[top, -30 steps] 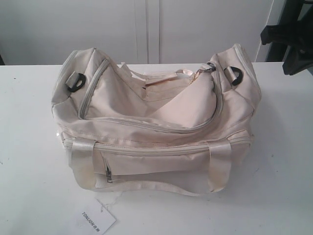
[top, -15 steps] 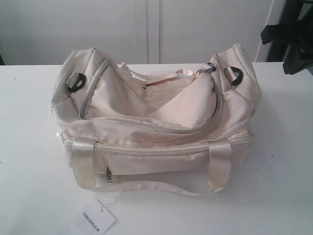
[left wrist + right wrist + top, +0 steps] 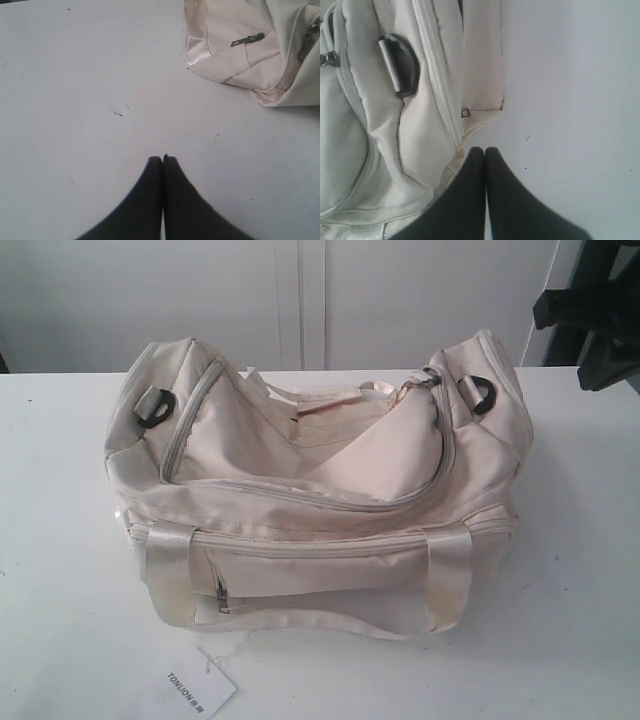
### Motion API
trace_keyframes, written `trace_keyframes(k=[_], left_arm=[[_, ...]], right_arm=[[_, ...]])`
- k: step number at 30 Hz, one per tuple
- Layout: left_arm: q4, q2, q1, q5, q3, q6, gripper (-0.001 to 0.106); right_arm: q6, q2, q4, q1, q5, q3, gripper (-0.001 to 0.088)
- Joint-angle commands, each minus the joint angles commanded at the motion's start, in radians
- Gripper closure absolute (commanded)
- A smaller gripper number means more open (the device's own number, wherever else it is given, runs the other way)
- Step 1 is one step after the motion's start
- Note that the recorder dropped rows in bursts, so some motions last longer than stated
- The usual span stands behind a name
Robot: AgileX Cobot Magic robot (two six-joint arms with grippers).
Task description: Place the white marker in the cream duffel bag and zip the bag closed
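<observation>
The cream duffel bag lies in the middle of the white table, its curved top flap lying down. Its zipper pull sits at the right end by a black ring. The white marker shows in no view. My left gripper is shut and empty over bare table, apart from a bag corner. My right gripper is shut and empty, its tips just beside the bag's end with the black ring. Only my right gripper shows in the exterior view.
A white TONLION tag lies on the table in front of the bag. Shiny handles hang down the front. A small pocket zipper is on the bag's side. Black equipment stands at the back right.
</observation>
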Motion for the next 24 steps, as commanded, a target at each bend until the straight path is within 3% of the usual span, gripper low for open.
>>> trace_keyframes(k=[24], left_arm=[[0.0, 0.0, 0.0, 0.0, 0.0, 0.0, 0.105]], right_arm=[[-0.044, -0.03, -0.005, 0.0, 0.018, 0.011, 0.0868]])
